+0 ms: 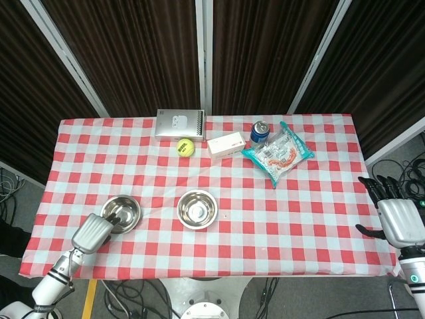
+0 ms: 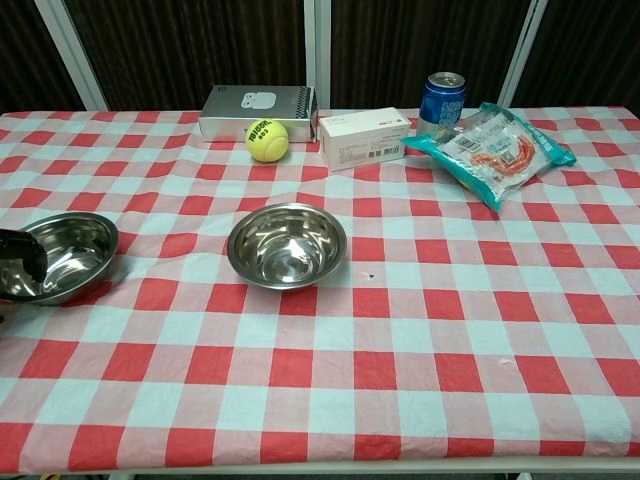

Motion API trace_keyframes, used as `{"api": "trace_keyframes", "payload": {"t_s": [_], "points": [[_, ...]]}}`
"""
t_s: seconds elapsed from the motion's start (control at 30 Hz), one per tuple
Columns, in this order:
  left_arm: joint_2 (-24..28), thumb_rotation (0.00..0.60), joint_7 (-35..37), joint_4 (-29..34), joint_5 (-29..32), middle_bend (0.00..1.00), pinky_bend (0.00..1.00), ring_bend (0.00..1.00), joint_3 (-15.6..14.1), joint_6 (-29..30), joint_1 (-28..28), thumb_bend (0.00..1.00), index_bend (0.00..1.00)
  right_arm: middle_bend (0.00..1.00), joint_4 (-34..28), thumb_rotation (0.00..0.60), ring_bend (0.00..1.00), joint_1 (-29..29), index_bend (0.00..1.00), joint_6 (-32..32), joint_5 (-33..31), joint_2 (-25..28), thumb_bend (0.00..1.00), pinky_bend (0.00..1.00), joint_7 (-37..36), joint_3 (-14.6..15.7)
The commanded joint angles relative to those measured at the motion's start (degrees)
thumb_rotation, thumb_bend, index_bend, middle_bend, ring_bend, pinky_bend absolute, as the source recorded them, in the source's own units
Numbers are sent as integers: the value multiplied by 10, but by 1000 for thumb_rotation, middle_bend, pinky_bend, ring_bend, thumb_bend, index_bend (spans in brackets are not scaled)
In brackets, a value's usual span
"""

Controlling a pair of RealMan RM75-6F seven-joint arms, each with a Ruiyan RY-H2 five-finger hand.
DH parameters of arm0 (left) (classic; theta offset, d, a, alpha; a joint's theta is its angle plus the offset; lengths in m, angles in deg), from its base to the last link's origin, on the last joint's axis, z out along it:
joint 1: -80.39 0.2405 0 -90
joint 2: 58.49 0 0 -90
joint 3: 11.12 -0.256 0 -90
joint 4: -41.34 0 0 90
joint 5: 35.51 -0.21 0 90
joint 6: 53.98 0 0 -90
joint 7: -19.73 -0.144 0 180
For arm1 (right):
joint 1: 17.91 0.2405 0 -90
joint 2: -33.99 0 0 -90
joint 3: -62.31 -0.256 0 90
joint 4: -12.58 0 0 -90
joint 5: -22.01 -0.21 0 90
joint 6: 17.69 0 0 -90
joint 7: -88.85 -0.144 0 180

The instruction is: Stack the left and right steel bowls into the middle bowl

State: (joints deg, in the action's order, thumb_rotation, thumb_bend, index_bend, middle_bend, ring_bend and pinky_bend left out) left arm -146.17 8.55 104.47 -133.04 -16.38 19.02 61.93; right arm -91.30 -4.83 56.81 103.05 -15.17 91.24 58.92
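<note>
- Left steel bowl (image 1: pixel 121 212) sits near the table's (image 1: pixel 299 226) front-left corner, shiny; left hand (image 1: pixel 93 232) has fingers over its rim, can't tell if it's gripping.
- Middle bowl (image 1: pixel 197 209) is just right of it, nothing between.
- Tennis ball (image 1: pixel 185 147), boxes and can (image 1: pixel 259 131) line the back edge.
- Right hand (image 1: pixel 397 216) is open off the right edge.

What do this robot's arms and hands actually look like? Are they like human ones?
Roughly human in shape. Each hand, the left hand and the right hand, has a smooth silver-grey back like a metal glove, with dark, almost black fingers. The wrists are silver cylinders ringed with dark bands; the right wrist carries a small green-ringed mark. The arms below are pale grey and white. A loose dark cable shows on the left one.
</note>
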Motion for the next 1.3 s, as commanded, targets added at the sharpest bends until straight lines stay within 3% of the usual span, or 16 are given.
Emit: {"api": "trace_keyframes", "payload": {"t_s": [0.03,0.3,0.67,0.93,1.17,1.3], "points": [[-11,600,3,-17,0,508,894,823,3,-5,-8,260,480,130,1,600,38,0,82,-2,-2,-1,42,0,1,-1],[-28,600,6,-40,7,539,905,842,9,-17,-22,287,511,130,9,600,38,-2,83,-7,-5,-3,43,0,-7,-3],[-45,600,2,-72,8,700,959,927,6,-4,-20,345,678,130,19,600,39,-4,83,-12,-7,-2,43,0,-22,-5],[-49,600,7,-81,6,722,973,950,5,8,-20,365,700,130,19,600,39,-6,83,-11,-4,0,43,7,-27,-7],[-33,600,-4,-48,0,726,976,956,10,18,-30,367,705,130,15,600,41,-7,83,-6,-1,4,43,9,-29,-10],[-8,600,-31,7,-7,728,976,957,23,15,-51,368,706,131,13,600,43,-11,83,8,1,9,43,12,-34,-16]]}}
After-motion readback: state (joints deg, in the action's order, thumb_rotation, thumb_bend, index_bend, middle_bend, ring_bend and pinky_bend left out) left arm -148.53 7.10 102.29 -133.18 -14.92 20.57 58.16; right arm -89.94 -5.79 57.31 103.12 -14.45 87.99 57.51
